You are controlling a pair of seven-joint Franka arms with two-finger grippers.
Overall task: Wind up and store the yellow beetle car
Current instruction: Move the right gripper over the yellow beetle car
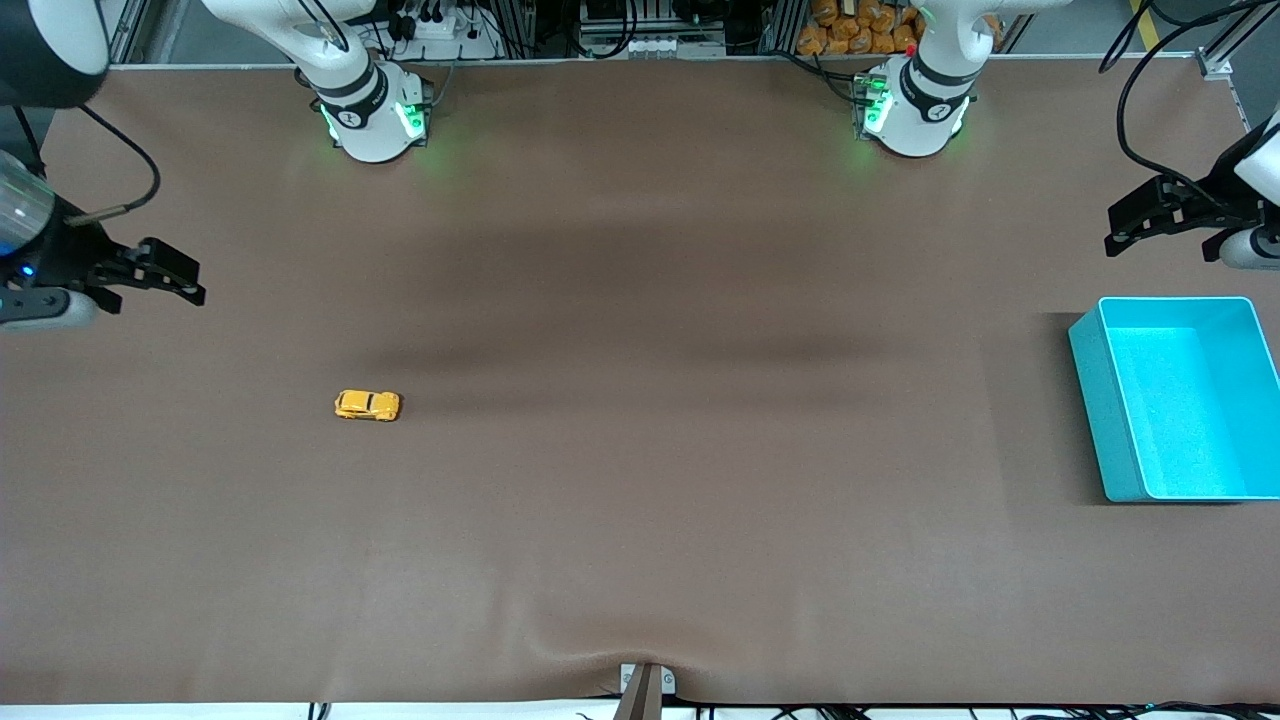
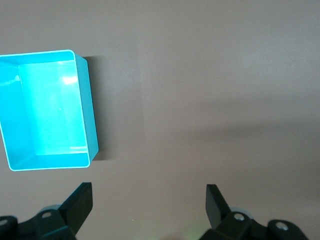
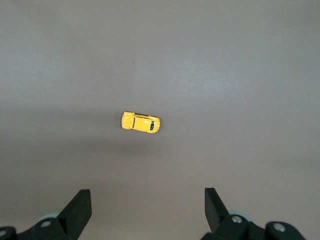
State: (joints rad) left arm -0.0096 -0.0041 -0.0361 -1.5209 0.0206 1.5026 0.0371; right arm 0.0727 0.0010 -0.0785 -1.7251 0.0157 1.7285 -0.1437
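Two grippers hang released and empty: the right gripper at its end of the brown table, the left gripper beside the turquoise bin. The yellow beetle car sits on its wheels toward the right arm's end.

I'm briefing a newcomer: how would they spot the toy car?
On the brown table, look toward the right arm's end, away from the turquoise bin. The yellow beetle car sits alone there, tiny, rounded and the only yellow thing.
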